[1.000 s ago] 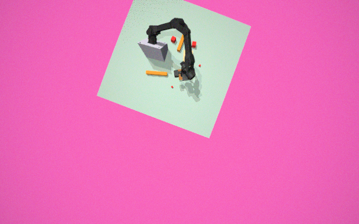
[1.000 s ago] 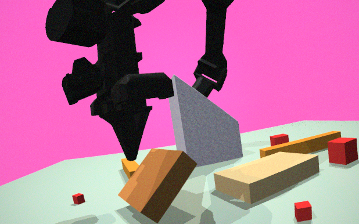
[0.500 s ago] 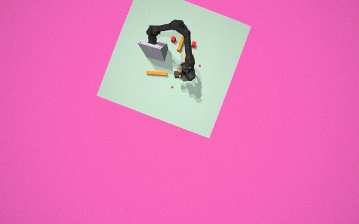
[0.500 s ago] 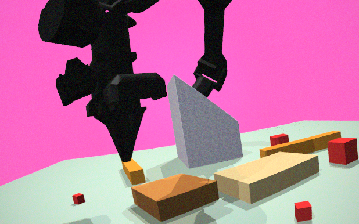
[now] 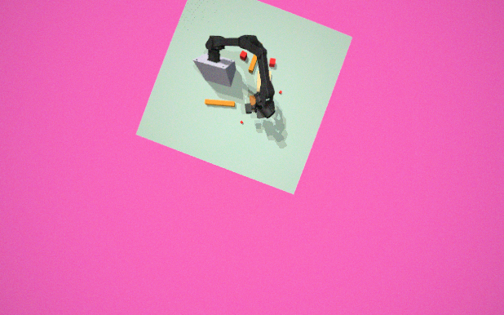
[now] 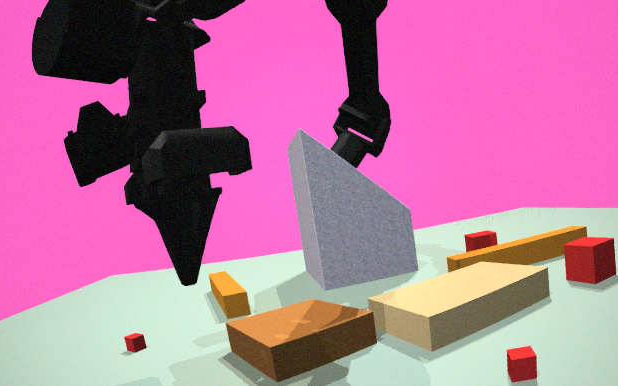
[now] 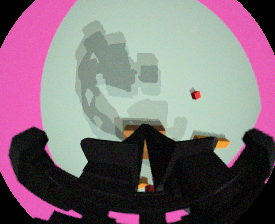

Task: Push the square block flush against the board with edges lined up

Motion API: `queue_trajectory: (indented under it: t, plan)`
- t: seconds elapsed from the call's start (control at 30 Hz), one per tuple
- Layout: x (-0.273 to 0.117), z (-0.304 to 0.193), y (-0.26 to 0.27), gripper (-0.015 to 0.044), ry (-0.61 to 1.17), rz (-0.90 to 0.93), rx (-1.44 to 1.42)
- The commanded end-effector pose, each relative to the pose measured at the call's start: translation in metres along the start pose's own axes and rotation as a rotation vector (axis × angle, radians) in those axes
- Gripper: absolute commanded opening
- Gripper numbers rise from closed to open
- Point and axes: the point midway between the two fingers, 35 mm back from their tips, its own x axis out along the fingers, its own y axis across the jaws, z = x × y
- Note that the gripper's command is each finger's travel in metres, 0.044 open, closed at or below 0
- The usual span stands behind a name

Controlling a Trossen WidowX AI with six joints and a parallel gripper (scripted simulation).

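Observation:
The brown square block (image 5: 252, 100) (image 6: 296, 325) (image 7: 161, 131) lies flat, partly hidden by the arm in the top view and by the fingers in the wrist view. The cream board (image 5: 258, 82) (image 6: 466, 287) lies flat beyond it, partly under the arm in the top view. In the exterior view one block side faces the board's near end across what looks like a narrow gap. The block is offset sideways, its corner near the board's corner; their edges are not even. My gripper (image 6: 189, 284) (image 7: 144, 126) is shut and empty, above the table, clear of the block.
An orange bar (image 5: 219, 103) (image 6: 231, 295) (image 7: 220, 142) lies on the block's base side. Another orange bar (image 5: 252, 64) (image 6: 521, 246) and two red cubes (image 5: 272, 62) (image 6: 590, 261) are beyond the board. Small red cubes (image 5: 280, 92) (image 6: 521, 365) (image 7: 196, 95) lie nearby. The grey base (image 5: 217, 73) (image 6: 361, 230) stands behind.

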Motion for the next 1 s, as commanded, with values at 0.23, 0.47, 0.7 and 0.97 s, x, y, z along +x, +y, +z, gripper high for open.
queue_trajectory:
  t: [0.23,0.47,0.7,0.97]
  plan:
    - [-0.024,0.009,0.001,0.0000,-0.001,-0.004,-0.003]
    - [-0.048,0.008,0.000,0.0000,0.000,-0.008,-0.005]
    - [-0.048,0.008,0.000,0.0000,0.000,-0.008,-0.005]
    - [-0.048,0.008,0.000,0.0000,0.000,-0.008,-0.005]
